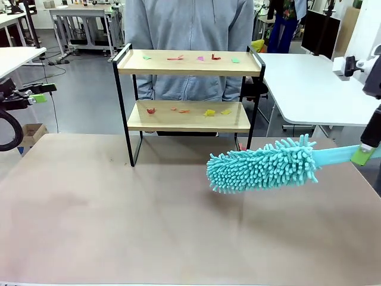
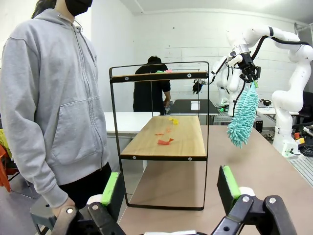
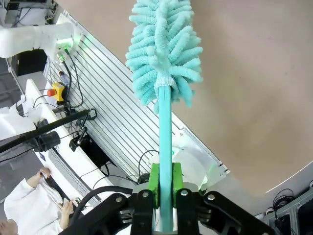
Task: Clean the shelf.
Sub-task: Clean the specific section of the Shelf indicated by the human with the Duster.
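Note:
The shelf (image 1: pixel 189 64) stands at the table's far middle, two wooden boards in a black frame. Small coloured paper scraps (image 1: pixel 178 58) lie on the top board and more scraps (image 1: pixel 208 112) on the lower one. My right gripper (image 1: pixel 364 154) is shut on the handle of a teal fluffy duster (image 1: pixel 265 165), which slants down above the table, in front of and right of the shelf. The right wrist view shows the handle (image 3: pixel 165 142) clamped between the pads (image 3: pixel 154 188). My left gripper (image 2: pixel 171 188) is open and empty, facing the shelf (image 2: pixel 164 142) side-on from the left.
A person in a grey hoodie (image 1: pixel 190 27) stands right behind the shelf, one hand low beside it. A white table (image 1: pixel 309 89) lies at the back right. The brown tabletop (image 1: pixel 149 220) spreads in front of the shelf. My left gripper (image 1: pixel 40 94) hovers off the table's left edge.

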Robot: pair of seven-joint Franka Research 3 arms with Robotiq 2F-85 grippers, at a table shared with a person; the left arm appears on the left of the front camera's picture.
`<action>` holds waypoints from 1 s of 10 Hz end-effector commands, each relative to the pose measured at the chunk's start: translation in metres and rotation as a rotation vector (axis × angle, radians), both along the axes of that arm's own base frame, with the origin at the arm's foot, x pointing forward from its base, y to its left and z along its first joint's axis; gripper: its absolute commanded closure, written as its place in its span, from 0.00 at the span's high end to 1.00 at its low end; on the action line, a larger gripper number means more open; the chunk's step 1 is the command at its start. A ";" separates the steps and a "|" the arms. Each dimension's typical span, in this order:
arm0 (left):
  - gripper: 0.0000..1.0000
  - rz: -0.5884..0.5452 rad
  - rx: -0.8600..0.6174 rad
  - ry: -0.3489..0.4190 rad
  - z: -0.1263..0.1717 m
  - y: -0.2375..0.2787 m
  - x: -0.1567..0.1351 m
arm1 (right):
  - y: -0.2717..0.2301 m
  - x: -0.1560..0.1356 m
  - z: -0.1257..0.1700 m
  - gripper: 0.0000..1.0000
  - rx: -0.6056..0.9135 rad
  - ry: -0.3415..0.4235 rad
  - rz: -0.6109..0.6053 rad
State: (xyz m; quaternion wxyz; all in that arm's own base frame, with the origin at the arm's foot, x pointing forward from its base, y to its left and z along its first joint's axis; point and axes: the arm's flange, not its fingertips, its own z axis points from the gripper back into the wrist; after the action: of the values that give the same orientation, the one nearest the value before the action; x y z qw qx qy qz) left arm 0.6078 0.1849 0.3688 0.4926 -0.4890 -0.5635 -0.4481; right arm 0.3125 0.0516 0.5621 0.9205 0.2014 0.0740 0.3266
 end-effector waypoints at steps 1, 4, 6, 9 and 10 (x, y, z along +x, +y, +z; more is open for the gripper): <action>1.00 -0.005 0.005 -0.006 0.003 -0.001 -0.002 | 0.001 0.001 0.005 0.13 0.008 -0.001 -0.019; 1.00 -0.005 0.005 -0.006 0.003 -0.001 -0.002 | 0.001 0.001 0.005 0.13 0.008 -0.001 -0.019; 1.00 -0.005 0.005 -0.006 0.003 -0.001 -0.002 | 0.001 0.001 0.005 0.13 0.008 -0.001 -0.019; 1.00 -0.005 0.005 -0.006 0.003 -0.001 -0.002 | 0.001 0.001 0.005 0.13 0.008 -0.001 -0.019; 1.00 -0.005 0.005 -0.006 0.003 -0.001 -0.002 | 0.001 0.001 0.005 0.13 0.008 -0.001 -0.019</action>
State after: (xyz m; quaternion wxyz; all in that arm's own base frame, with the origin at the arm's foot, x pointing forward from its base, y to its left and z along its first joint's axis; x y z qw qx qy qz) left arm 0.6078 0.1849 0.3688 0.4926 -0.4890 -0.5635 -0.4481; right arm 0.3125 0.0516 0.5621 0.9205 0.2014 0.0740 0.3266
